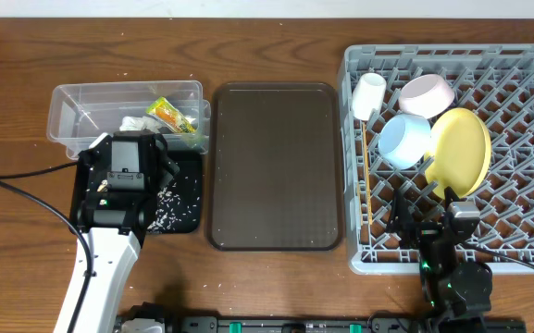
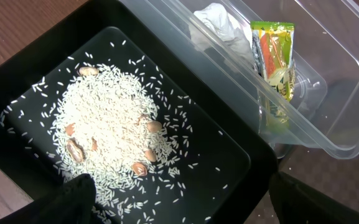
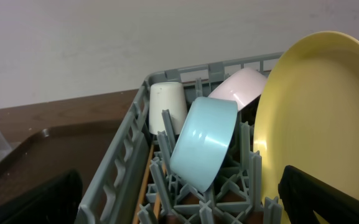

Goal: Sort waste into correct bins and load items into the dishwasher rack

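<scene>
At the near edge of the table, both arms hang over their own work. The left gripper (image 2: 188,205) hovers low above the black tub (image 2: 42,68), fingers spread wide with nothing between them. Right under it, the rice (image 2: 111,118) lies in a loose heap on the tub floor, a few brown bits (image 2: 147,126) mixed in and stray grains scattered toward the walls. That looks like the food-waste side.

Just behind and touching the black tub is the clear tub (image 2: 328,118). The snack wrapper (image 2: 274,56) leans against its near wall and the white scrap (image 2: 219,22) sits beside it. Dry rubbish is kept apart from the food, I'd say.

Over on the right, the right gripper (image 3: 182,208) sits at the near side of the dishwasher rack (image 3: 114,168), jaws wide apart and holding nothing. Closest to it, the yellow plate (image 3: 322,106) stands on edge between the pegs, and the light blue bowl (image 3: 204,140) tilts against them just beside it. The pegs appear to be what props them up. Behind come the whitish bowl (image 3: 241,87) and the white cup (image 3: 167,106) in the far corner. The chopsticks (image 1: 363,176) lie along the rack's left wall. The brown tray (image 1: 276,166) sits between the two sides. The job looks all but done.
</scene>
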Action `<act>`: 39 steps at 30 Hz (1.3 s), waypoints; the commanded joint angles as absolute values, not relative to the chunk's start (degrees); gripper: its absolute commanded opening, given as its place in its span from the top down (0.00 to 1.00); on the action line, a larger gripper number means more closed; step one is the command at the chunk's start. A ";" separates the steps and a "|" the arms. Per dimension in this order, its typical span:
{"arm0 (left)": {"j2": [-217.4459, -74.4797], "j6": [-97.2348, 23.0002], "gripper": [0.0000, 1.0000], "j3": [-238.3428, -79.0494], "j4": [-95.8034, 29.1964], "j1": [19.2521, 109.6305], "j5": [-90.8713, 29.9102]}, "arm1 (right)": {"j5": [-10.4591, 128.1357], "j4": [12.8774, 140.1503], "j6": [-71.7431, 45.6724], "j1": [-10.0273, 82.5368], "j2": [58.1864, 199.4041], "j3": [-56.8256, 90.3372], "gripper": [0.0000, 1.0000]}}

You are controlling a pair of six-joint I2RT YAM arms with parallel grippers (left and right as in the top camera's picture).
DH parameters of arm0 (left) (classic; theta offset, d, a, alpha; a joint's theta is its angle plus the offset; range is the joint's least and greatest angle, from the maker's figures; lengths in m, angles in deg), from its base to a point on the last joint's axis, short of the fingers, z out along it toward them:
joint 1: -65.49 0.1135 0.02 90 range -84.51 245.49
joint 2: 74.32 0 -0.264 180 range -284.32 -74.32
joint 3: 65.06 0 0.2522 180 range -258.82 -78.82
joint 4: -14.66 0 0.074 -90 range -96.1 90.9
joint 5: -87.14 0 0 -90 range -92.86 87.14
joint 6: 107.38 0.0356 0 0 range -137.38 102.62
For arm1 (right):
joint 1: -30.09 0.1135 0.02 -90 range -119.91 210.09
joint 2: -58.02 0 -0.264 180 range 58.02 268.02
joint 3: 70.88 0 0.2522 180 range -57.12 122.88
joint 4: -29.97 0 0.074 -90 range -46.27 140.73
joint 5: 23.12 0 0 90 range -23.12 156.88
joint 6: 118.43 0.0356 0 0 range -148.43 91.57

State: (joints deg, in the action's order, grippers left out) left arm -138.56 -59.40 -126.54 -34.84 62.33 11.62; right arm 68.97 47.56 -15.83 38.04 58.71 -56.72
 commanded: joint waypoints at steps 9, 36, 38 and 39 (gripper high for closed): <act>-136.03 -59.68 0.08 -126.68 -35.08 62.57 11.75 | 68.55 47.83 -15.18 36.81 58.32 -56.80 0.01; -101.69 -59.49 0.08 -101.78 -34.56 62.57 13.65 | 68.55 47.83 -15.18 36.81 58.32 -56.80 0.01; -99.81 -59.49 0.08 -100.40 -33.71 62.57 13.74 | 68.53 47.83 -15.18 36.81 58.32 -56.80 0.01; -98.68 -59.49 0.08 -99.51 -32.55 62.57 13.76 | 68.55 47.83 -15.18 36.81 58.32 -56.80 0.01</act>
